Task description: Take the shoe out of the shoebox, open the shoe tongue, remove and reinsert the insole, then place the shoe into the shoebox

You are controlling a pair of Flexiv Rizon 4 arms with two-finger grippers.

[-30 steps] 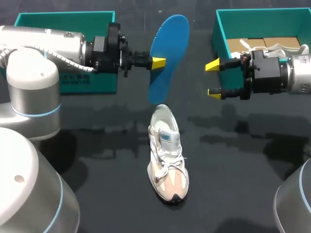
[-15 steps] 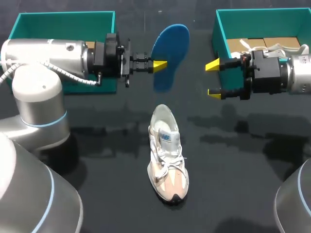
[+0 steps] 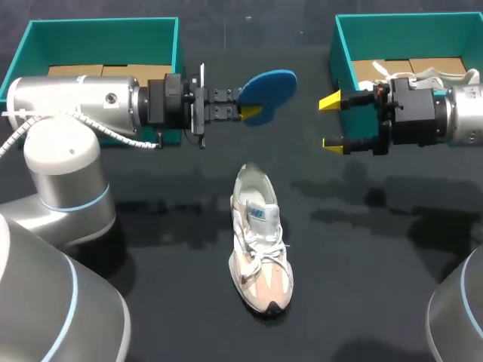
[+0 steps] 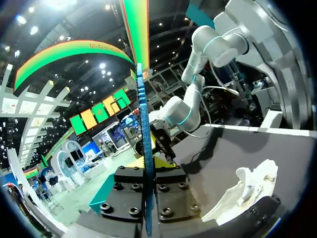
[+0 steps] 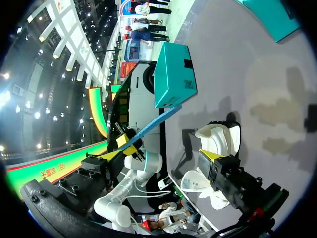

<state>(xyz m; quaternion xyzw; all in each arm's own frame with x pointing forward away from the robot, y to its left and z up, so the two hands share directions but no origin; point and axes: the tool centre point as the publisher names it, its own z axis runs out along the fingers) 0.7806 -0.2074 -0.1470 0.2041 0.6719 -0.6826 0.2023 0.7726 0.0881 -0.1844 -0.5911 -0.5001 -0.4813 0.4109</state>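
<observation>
The white and beige shoe (image 3: 260, 241) lies on the black table, toe toward the front edge. Above and behind it my left gripper (image 3: 251, 111) is shut on the blue insole (image 3: 269, 84), which is tilted in the air. In the left wrist view the insole (image 4: 143, 144) shows edge-on between the fingers, with the shoe (image 4: 247, 191) below and beside it. My right gripper (image 3: 330, 122) hangs open beside the right shoebox (image 3: 337, 53), holding nothing. From the right wrist the shoe (image 5: 220, 136) and the insole (image 5: 158, 120) lie ahead of its gripper (image 5: 166, 148).
A second white shoe (image 3: 423, 75) sits inside the right teal shoebox. Another teal box (image 3: 98, 30) stands at the back left, behind my left arm; it also shows as the teal box (image 5: 173, 74) from the right wrist.
My left arm has turned its wrist, so the insole has swung partway over and now looks shorter in the head view. The gripper also moved a little right. The right arm and the shoe stayed still.
</observation>
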